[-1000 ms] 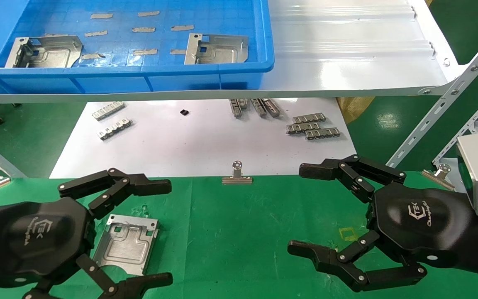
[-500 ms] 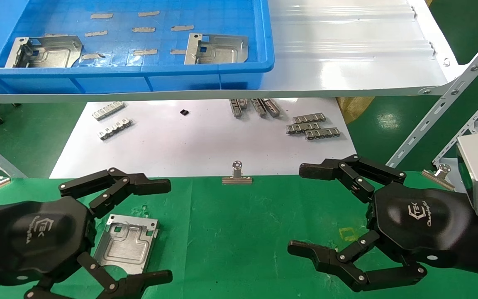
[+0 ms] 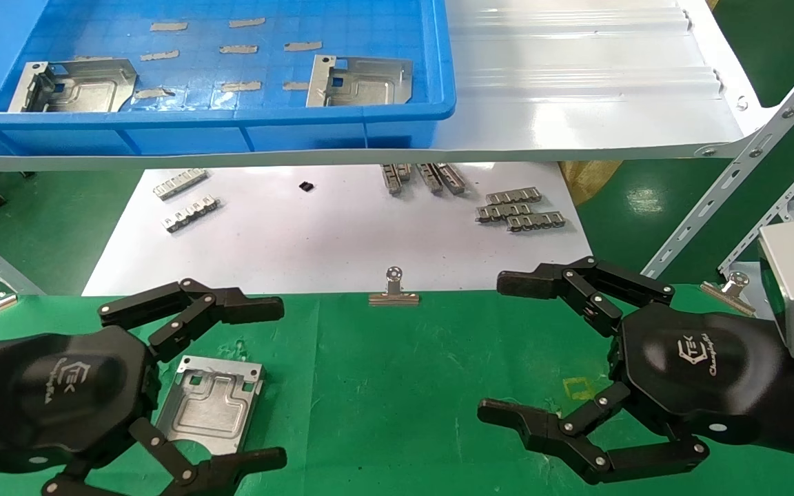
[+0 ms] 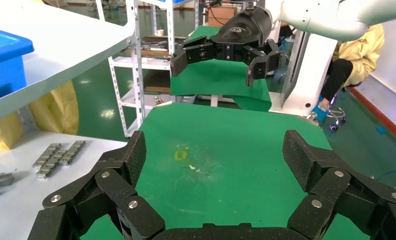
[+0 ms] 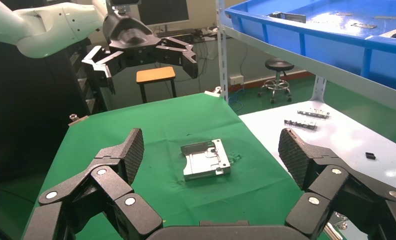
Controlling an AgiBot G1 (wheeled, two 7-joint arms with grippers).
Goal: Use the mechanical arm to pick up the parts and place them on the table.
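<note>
One silver part (image 3: 209,406) lies flat on the green table (image 3: 397,386). It also shows in the right wrist view (image 5: 206,160). My left gripper (image 3: 269,382) is open and empty; the part shows between its spread fingers, and the right wrist view shows this gripper (image 5: 141,50) raised clear of the cloth. My right gripper (image 3: 500,348) is open and empty above the table's right side, far from the part. Two more parts (image 3: 73,86) (image 3: 359,81) lie in the blue bin (image 3: 231,120) on the shelf.
A white sheet (image 3: 314,241) beyond the cloth holds toothed strips (image 3: 517,210) and a small black piece (image 3: 306,186). Binder clips (image 3: 393,289) (image 3: 731,286) sit at the cloth's edge. A glossy white shelf (image 3: 576,96) overhangs, with a slanted bracket (image 3: 735,179) at the right.
My left arm has shifted very slightly, its fingers still spread. The part, the right gripper and everything else stay where they were.
</note>
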